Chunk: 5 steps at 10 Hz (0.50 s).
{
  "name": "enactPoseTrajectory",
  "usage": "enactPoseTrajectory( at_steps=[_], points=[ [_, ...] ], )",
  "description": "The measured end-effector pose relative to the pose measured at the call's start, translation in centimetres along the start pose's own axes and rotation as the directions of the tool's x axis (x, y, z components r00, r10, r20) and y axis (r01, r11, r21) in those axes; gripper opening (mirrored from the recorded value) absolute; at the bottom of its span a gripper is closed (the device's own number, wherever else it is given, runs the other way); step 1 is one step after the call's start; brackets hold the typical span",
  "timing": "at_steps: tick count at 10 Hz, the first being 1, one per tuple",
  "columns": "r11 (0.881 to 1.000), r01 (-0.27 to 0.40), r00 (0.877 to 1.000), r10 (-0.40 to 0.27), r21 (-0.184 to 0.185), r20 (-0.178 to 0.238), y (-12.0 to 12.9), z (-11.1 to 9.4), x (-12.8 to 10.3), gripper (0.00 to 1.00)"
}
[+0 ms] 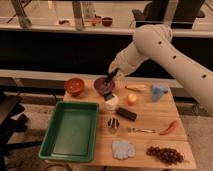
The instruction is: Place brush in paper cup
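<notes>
My gripper [113, 76] is over the back middle of the wooden table, shut on the brush [108, 89]. The brush's slim dark handle slants down and to the left from the gripper. Its dark head hangs right at the rim of the white paper cup [111, 103], in front of a purple bowl [100, 83]. I cannot tell whether the head is inside the cup. The white arm comes in from the upper right.
A green tray [70, 131] fills the table's left. A red bowl [74, 86] stands at the back left. Near the cup are an orange [131, 99], a black block [126, 114], a metal cup [113, 123] and a silvery utensil [141, 130]. Further off are a blue cup [158, 91], a red chili [170, 127], grapes [164, 155] and a bluish cloth [122, 149].
</notes>
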Motion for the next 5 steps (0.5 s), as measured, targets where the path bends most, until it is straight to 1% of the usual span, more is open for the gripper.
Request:
enactPoseTrajectory(
  at_steps=[5],
  points=[
    [1.000, -0.019, 1.000, 0.019, -0.006, -0.010, 0.6, 1.6, 2.0, 0.00]
  ],
)
